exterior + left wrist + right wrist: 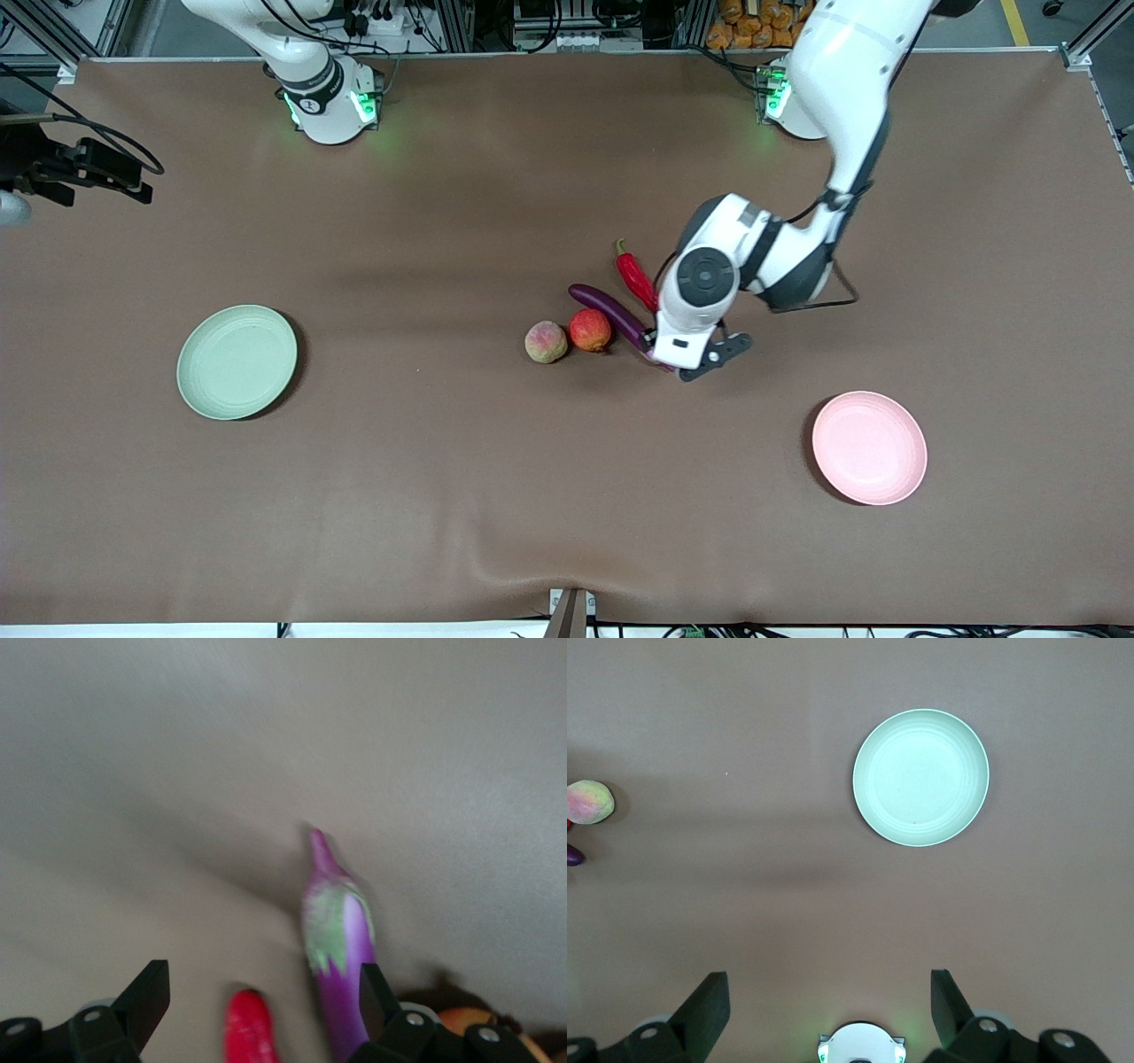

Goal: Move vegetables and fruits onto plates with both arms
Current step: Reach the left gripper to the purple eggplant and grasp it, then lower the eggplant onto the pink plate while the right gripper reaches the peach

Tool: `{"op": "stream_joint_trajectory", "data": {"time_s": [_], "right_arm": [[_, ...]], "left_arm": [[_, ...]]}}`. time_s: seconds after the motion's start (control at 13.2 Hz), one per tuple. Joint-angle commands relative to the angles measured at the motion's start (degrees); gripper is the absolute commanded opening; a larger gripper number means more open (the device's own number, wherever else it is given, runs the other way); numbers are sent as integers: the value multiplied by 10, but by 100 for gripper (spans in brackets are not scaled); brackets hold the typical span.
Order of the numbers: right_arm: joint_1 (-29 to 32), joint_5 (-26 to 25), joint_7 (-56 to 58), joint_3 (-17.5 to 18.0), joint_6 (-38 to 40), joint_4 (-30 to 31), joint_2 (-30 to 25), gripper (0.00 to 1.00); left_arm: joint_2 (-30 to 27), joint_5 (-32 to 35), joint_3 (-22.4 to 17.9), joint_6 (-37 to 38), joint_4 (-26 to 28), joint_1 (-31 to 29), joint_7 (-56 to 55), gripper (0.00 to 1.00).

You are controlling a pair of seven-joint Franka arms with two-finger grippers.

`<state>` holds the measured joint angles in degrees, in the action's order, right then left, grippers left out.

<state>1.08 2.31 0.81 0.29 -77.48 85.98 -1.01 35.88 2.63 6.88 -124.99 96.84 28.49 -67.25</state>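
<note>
Front view: glossy purple eggplant (pixel 609 312) lying slantwise at mid-table, its end nearer the camera hidden under the left gripper (pixel 687 361). Thin red chili pepper (pixel 635 276) with green stem just beside it, farther from the camera. Red-orange pomegranate (pixel 590 330) touching the eggplant's side, fuzzy pink-and-yellow peach (pixel 546 342) right beside the pomegranate, toward the right arm's end. Pale green plate (pixel 236 361) bare at the right arm's end, pale pink plate (pixel 869 447) bare at the left arm's end, both well apart from the produce. Left gripper's fingers masked by the wrist here

Left wrist view: blurred. Left gripper (pixel 264 997) spread wide, low over the brown table (pixel 177 771), eggplant (pixel 337 943) between the fingers close to one, chili (pixel 251 1028) also between them, cut off at the edge. Sliver of pomegranate (pixel 461 1020) past one finger

Right wrist view: right gripper (pixel 829 1005) released, waiting high over the table; green plate (pixel 921 777) holding nothing. Peach (pixel 589 802) whole, eggplant tip (pixel 573 855) cut off at the frame edge
</note>
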Motion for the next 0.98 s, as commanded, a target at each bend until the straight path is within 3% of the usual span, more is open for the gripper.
{"op": "stream_joint_trajectory", "data": {"time_s": [0.0,0.3,0.38,0.45,0.53,0.68,0.91], "right_arm": [[6,7,-2,2,6,-5,1,100],[6,7,-2,2,6,-5,1,100],[6,7,-2,2,6,-5,1,100],[6,7,-2,2,6,-5,1,100],[6,7,-2,2,6,-5,1,100],[6,7,-2,2,6,-5,1,100],[9,3,1,1,8,-6,2,100]], "left_arm": [[25,12,-4,-48,-4,12,-71,74],[51,12,-4,-96,-4,27,-121,68],[55,12,-4,-107,-4,31,-131,54],[56,12,-4,-107,-4,32,-132,21],[52,12,-4,-105,-2,29,-131,0],[22,12,-12,-88,4,18,-115,0],[-47,12,-12,2,1,-48,-17,0]]}}
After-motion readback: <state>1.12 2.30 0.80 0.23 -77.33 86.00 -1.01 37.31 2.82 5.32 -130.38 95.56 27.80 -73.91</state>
